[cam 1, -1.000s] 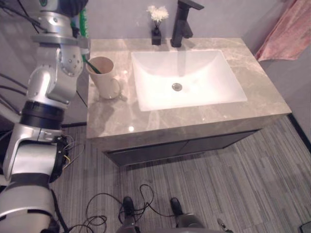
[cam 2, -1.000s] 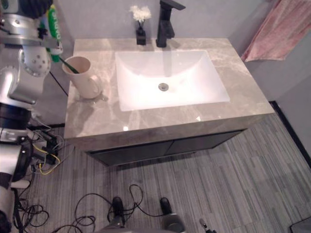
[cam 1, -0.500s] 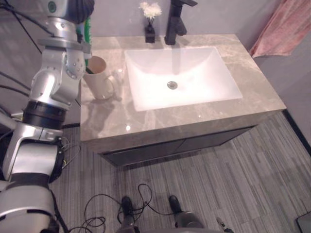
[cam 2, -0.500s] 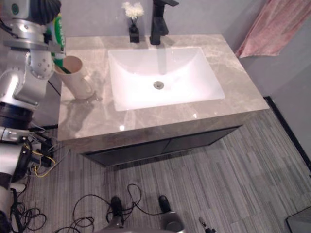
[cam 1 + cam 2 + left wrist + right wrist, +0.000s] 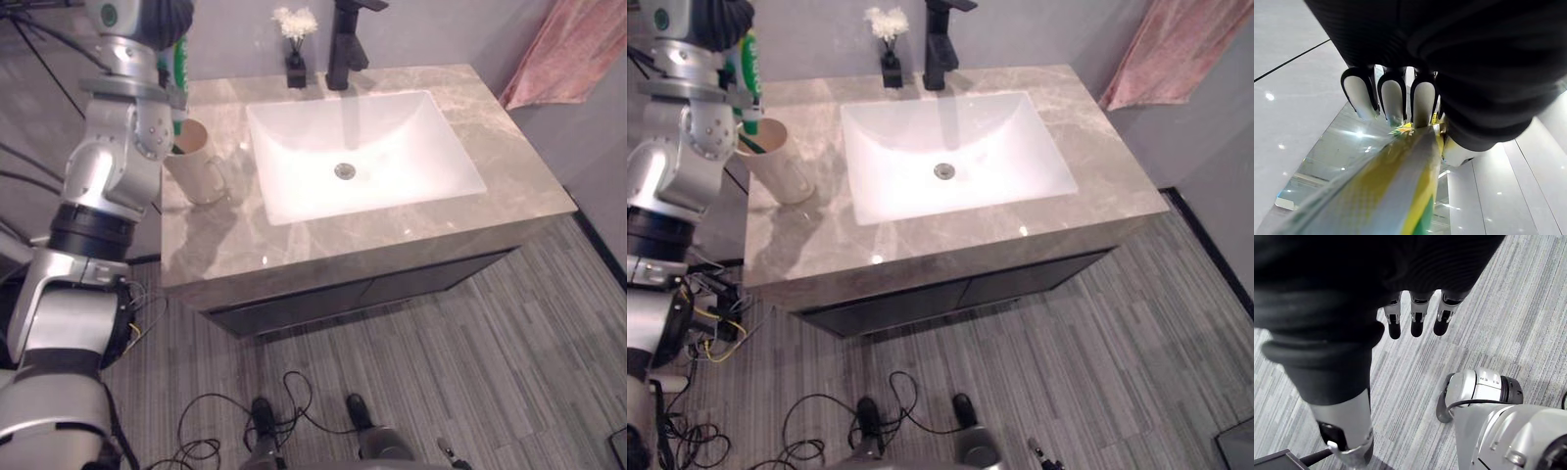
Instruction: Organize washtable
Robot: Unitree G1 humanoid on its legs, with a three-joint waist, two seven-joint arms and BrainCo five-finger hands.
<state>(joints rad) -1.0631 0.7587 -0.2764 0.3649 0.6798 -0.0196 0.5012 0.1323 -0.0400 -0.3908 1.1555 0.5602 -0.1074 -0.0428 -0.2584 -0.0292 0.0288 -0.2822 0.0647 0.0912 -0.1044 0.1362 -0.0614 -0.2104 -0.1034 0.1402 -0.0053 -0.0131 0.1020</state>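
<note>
Left hand (image 5: 1423, 104) grips green tube (image 5: 750, 61) just above cup (image 5: 784, 168)

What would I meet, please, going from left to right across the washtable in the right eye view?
A cup → vase of white flowers → black faucet → pink cloth beyond the right end. The green tube in the left hand overlaps the cup, so it is left out.

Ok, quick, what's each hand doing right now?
Left hand: shut on the green tube.
Right hand: open, holding nothing.
</note>
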